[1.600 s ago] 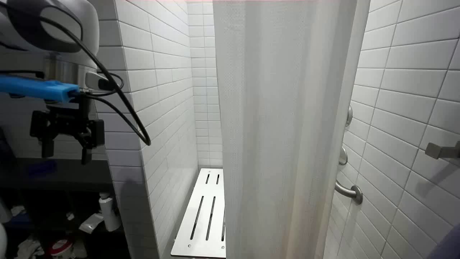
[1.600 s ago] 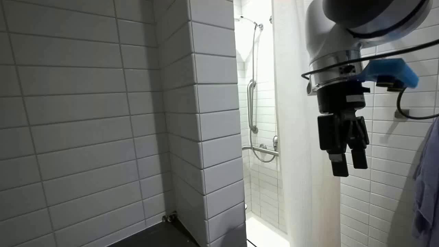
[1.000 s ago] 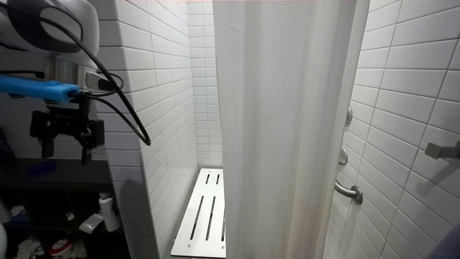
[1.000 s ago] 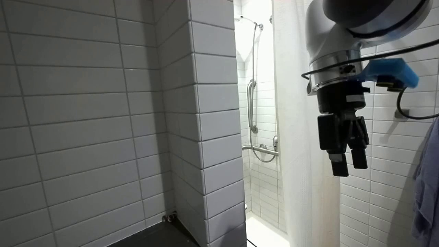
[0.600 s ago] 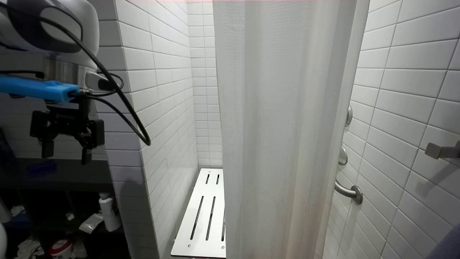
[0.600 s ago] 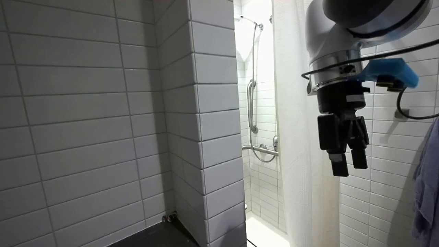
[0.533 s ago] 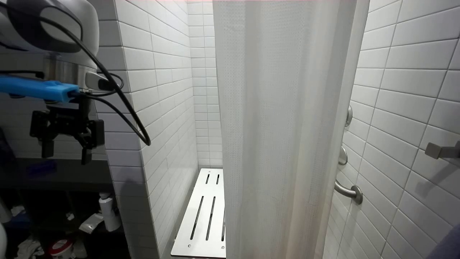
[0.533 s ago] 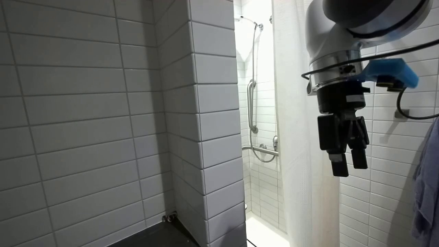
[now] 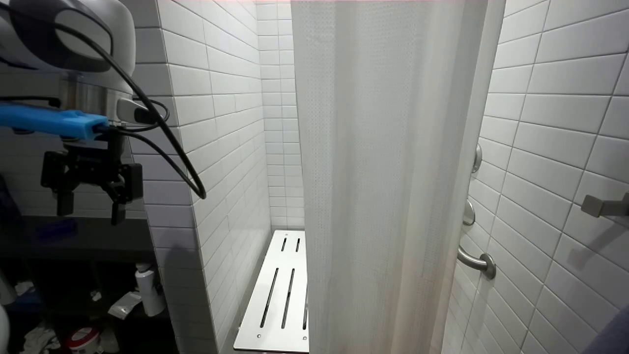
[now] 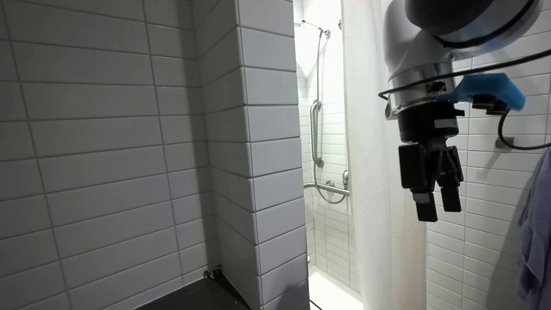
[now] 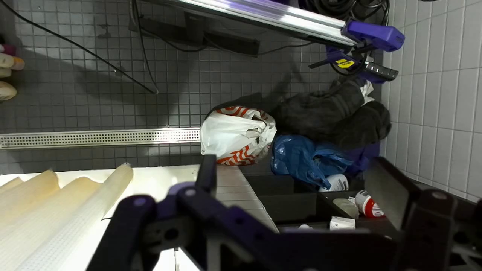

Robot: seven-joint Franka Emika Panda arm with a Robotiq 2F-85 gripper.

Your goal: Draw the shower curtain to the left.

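Note:
The white shower curtain [image 9: 388, 172] hangs in soft vertical folds in the middle of an exterior view. It also shows in an exterior view [image 10: 379, 193], partly behind the arm, and its lower folds show at lower left in the wrist view [image 11: 64, 218]. My gripper [image 9: 91, 210] points down, well to the left of the curtain and apart from it, beyond the tiled wall corner. It also shows in an exterior view [image 10: 439, 206], overlapping the curtain's edge in the picture. In the wrist view the gripper [image 11: 297, 180] has its fingers wide apart with nothing between them.
A tiled wall corner [image 9: 179, 196] stands between gripper and curtain; it also shows in an exterior view [image 10: 271, 172]. Behind the curtain are a white slotted bench [image 9: 265, 300] and a grab bar [image 9: 474, 260]. Dark shelves [image 9: 93, 241] with bottles lie below the gripper. A purple towel [image 10: 536, 237] hangs.

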